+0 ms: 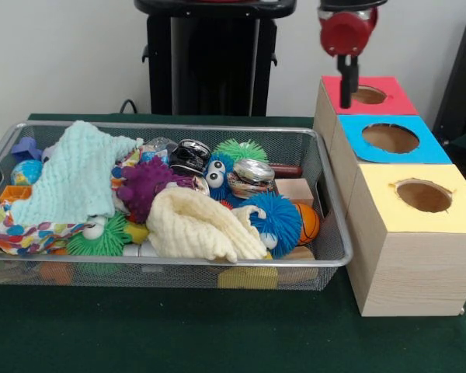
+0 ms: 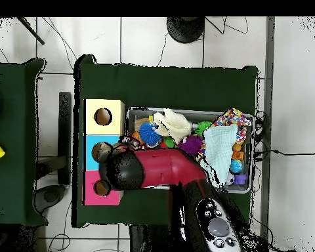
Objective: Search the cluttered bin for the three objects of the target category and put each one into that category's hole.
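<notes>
The wire mesh bin (image 1: pixel 179 263) sits on the green table, full of toys and cloths; it also shows in the overhead view (image 2: pixel 252 152). One clear, glinting plastic bottle (image 1: pixel 158 144) lies at the bin's back, beside the pale teal cloth (image 1: pixel 74 175). No other clear bottle shows plainly. My gripper (image 1: pixel 346 102) hangs right of the bin, just above the hole of the red-topped box (image 1: pixel 369 95). It looks shut and holds nothing. In the overhead view the arm's dark head (image 2: pixel 124 172) covers the gripper.
Three wooden boxes with holes stand in a row right of the bin: red, blue (image 1: pixel 391 138) and yellow (image 1: pixel 423 196). The bin also holds a silver can (image 1: pixel 252 174), a black can (image 1: pixel 191 155), spiky balls and a cream cloth (image 1: pixel 202 225).
</notes>
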Robot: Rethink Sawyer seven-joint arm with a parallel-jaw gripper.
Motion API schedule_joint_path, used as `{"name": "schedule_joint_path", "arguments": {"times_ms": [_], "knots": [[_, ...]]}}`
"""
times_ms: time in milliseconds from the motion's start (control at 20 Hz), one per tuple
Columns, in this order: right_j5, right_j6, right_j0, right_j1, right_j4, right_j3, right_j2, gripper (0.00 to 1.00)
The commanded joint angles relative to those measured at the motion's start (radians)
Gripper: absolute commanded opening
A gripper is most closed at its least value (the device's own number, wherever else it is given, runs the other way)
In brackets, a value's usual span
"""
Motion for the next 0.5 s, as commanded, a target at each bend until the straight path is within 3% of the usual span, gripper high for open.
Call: {"name": "schedule_joint_path", "arguments": {"times_ms": [50, 500], "knots": [[0.074, -0.042, -0.144, 0.073, -0.088, -0.076, 0.049, 1.0], [0.146, -0.204, -0.345, 0.115, -0.199, -0.111, 0.141, 1.0]]}}
